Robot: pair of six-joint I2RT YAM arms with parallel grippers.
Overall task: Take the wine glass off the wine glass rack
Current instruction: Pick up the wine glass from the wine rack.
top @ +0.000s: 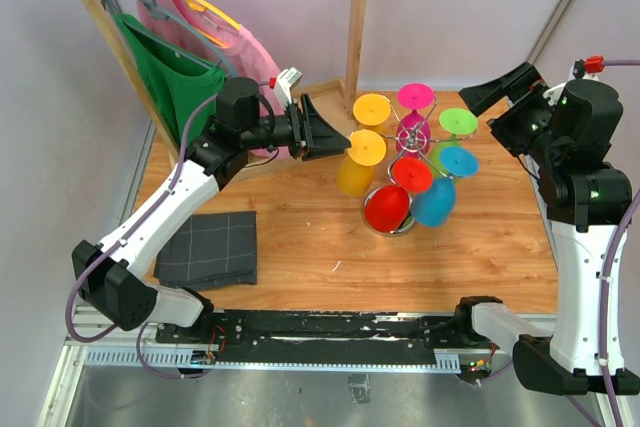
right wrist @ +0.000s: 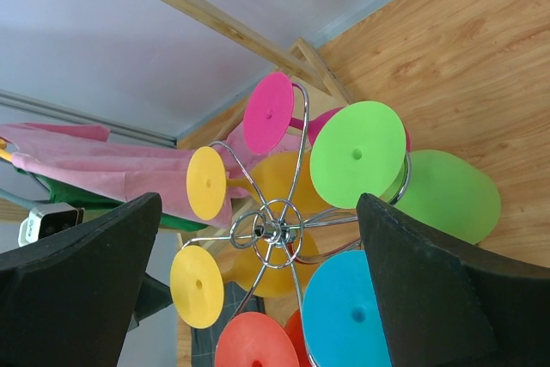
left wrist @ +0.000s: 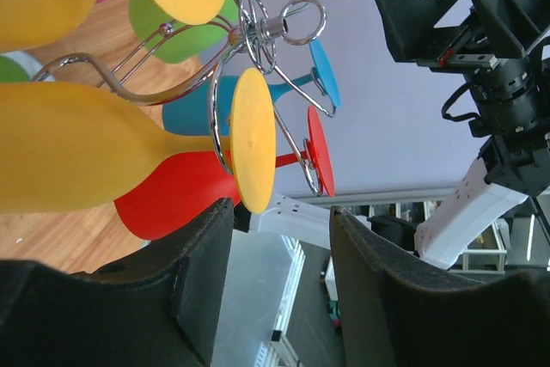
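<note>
From above, the wine glass rack (top: 412, 134) stood on the worktop (top: 300, 237) toward its far edge, a little right of the middle. Coloured glasses hung upside down from its hooks. The yellow wine glass (top: 357, 169) hung on the rack's left side, its round foot up in a hook. The left tool (top: 340, 137) reached in from the left, its tip right at that foot. The right tool (top: 480, 97) hung near the far right corner, apart from the rack. A folded dark cloth (top: 208, 247) lay by the left edge, and a wooden clothes rail (top: 355, 17) stood at the far left corner.

In the left wrist view, the left tool (left wrist: 279, 212) was open, its fingers (left wrist: 193, 272) apart with background showing between them. The yellow wine glass (left wrist: 77, 156) lay just above them, the rim of its foot close to the left finger; whether they touched could not be told. A red glass (left wrist: 172, 199) and a blue glass (left wrist: 193, 109) hung behind it from the rack (left wrist: 275, 27).

In the right wrist view, the right tool (right wrist: 258, 204) was wide open and held nothing. The rack (right wrist: 273, 231) sat beyond it, with a green glass (right wrist: 357, 154) and a pink glass (right wrist: 268, 113) on its hooks.
</note>
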